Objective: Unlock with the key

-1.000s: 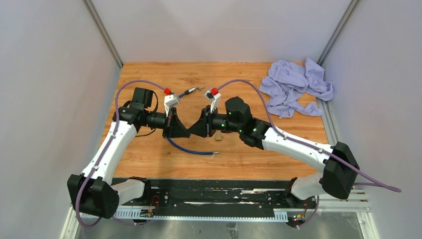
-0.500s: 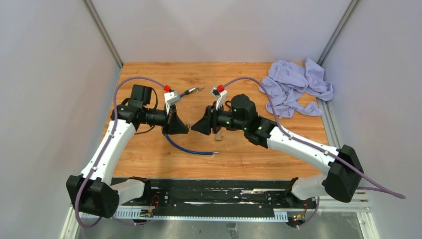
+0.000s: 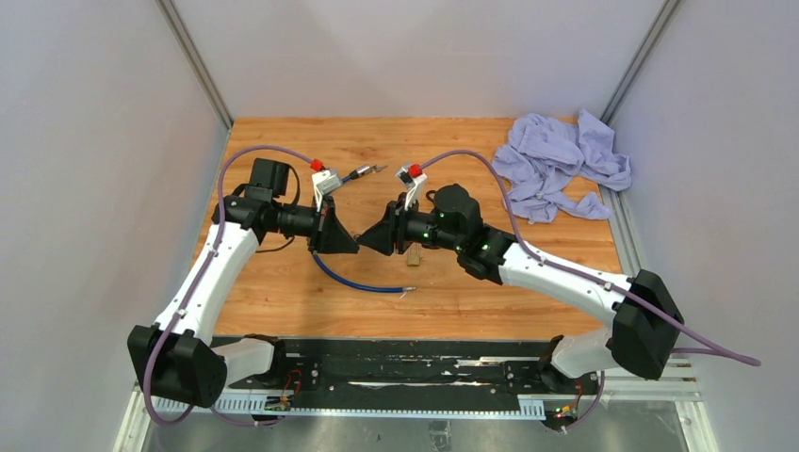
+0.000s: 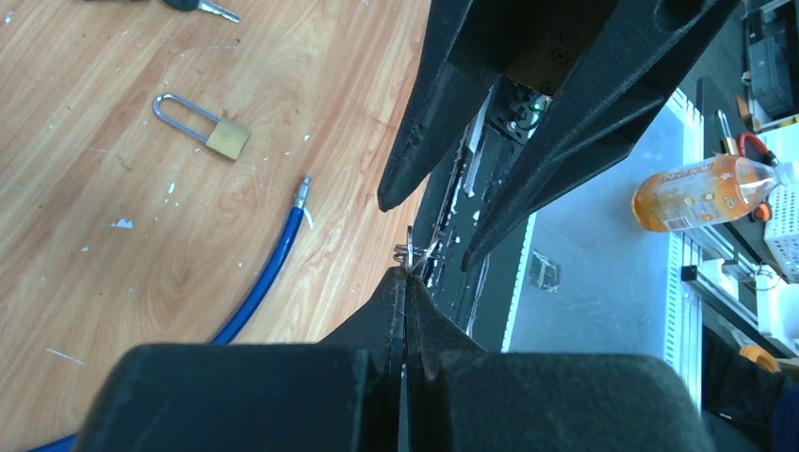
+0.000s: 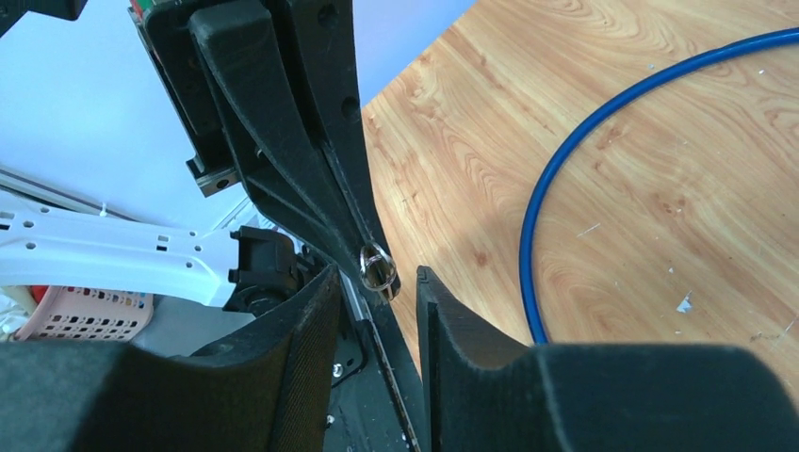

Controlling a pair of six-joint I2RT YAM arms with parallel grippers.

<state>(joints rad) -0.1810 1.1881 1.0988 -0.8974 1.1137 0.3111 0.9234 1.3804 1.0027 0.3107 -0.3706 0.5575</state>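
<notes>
My left gripper [image 4: 405, 275] is shut on a small metal key ring [image 4: 407, 254], which sticks out past its tips; anything hanging on the ring is hidden between the fingers. Tip to tip with it, my right gripper [image 5: 377, 281] is open, one finger on each side of the ring [image 5: 377, 268] without touching it. In the top view the two grippers meet above the middle of the table [image 3: 358, 249]. A brass padlock [image 4: 226, 138] with a long shackle lies flat on the wood, half hidden under my right gripper [image 3: 412, 256]. A black-headed key [image 3: 363, 172] lies further back.
A blue cable [image 3: 363, 282] curves across the wood below the grippers. A crumpled lilac cloth [image 3: 556, 165] lies at the back right corner. Grey walls close in the table on three sides.
My right gripper opened and pulled back to the right, then came in again so its fingers flank the ring. My left gripper stayed shut and hardly moved.
</notes>
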